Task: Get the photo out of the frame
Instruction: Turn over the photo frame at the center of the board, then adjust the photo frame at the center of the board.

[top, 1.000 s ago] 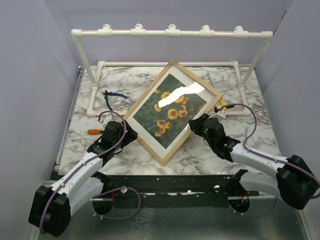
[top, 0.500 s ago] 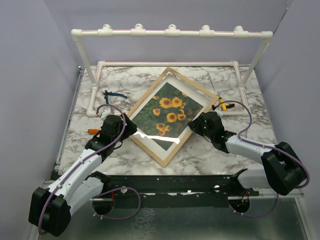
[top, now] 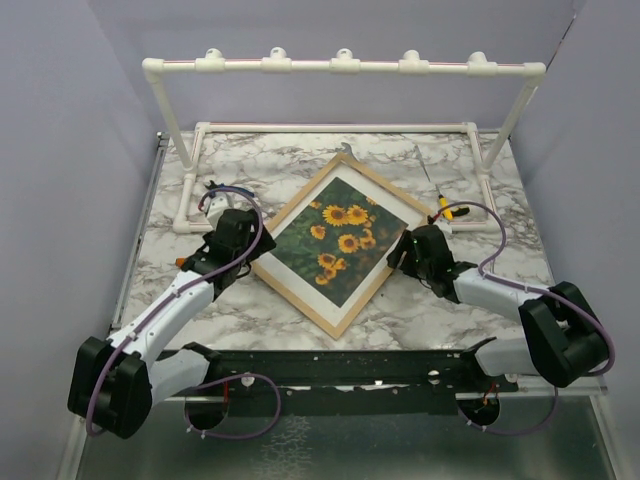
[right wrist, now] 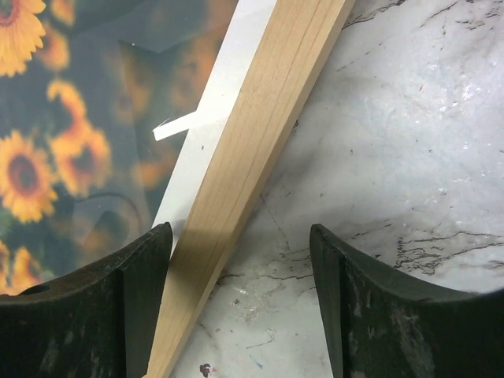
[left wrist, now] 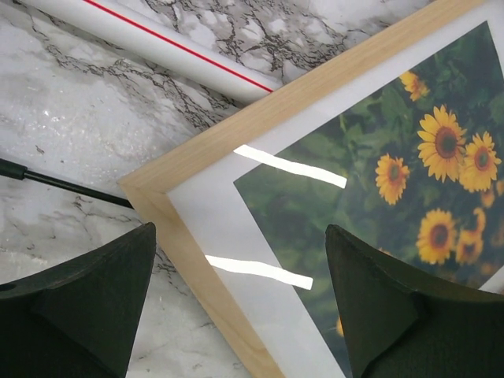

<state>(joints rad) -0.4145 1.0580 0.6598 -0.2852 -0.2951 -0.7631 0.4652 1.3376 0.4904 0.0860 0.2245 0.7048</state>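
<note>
The frame, light wood with a white mat, lies face up and turned like a diamond on the marble table. The photo of sunflowers sits inside it under glare. My left gripper is open at the frame's left corner; in the left wrist view its jaws straddle the wooden edge and mat, with the photo beyond. My right gripper is open at the lower right edge. There the wood strip runs between its jaws untouched, the photo to the left.
A white PVC pipe rack spans the back, its base pipe close to the frame's left corner. Blue-handled pliers and an orange-handled tool lie at the left. A yellow-handled tool lies right of the frame.
The frame, tilted up a second ago, has come down flat on the table. My right gripper has opened and let go of its edge. The left gripper has moved up to the left corner.
</note>
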